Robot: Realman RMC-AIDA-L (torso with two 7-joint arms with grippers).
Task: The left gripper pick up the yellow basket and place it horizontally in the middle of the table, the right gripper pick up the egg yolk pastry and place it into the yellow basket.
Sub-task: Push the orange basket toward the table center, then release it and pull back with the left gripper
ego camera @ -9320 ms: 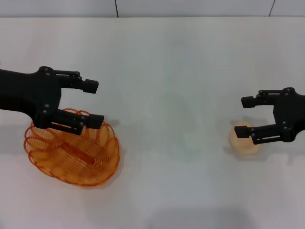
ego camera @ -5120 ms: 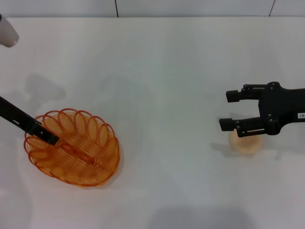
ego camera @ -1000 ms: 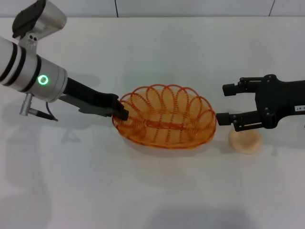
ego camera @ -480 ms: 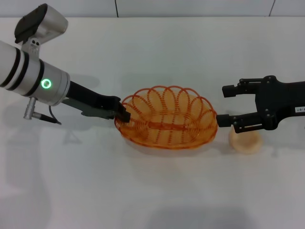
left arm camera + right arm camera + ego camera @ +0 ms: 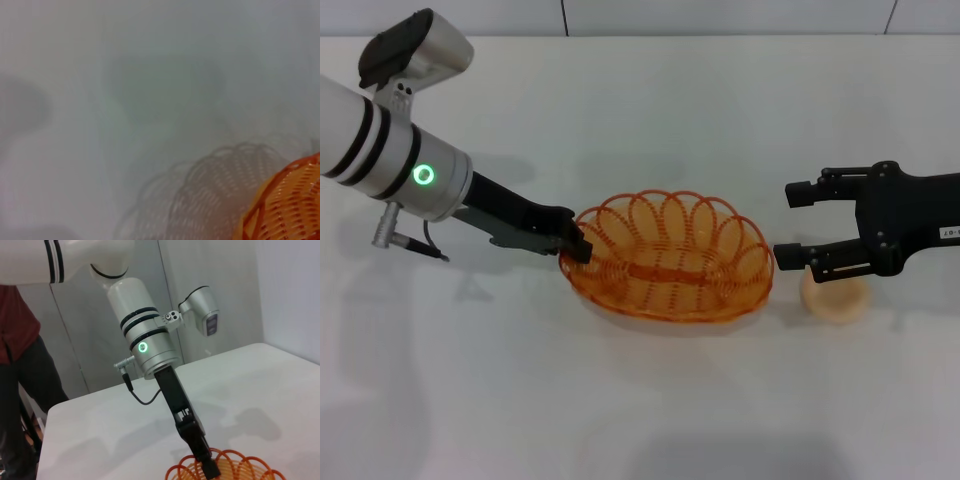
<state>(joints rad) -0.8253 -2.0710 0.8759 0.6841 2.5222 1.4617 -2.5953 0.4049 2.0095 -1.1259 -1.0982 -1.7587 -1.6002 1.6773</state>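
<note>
Head view: left pincer [image 5: 577, 244], black two-fingered claw on a black arm with a white-and-silver segment and green ring light, is clamped on the rim at the robot's-left end of the oval orange-yellow wire basket [image 5: 669, 256]. Basket sits long axis across, roughly mid bench [image 5: 640, 400], seemingly on or just above the surface; can't tell which. Rim grip looks chosen so the basket can be carried level and set down horizontally. Left arm comes in low from the far left, forearm angled down toward the basket end.

Right pincer [image 5: 792, 222], black claw on a black arm with a small white label, is spread wide and holds nothing, one finger near the basket's right end. It hangs above the small round cream-beige egg yolk pastry [image 5: 834, 297], which lies on the bench just beside the basket, not inside. Likely staged there for the pick once the basket is released.

Right wrist view shows the left arm reaching steeply down to the basket rim. Left wrist view shows only a corner of the basket and its shadow.
</note>
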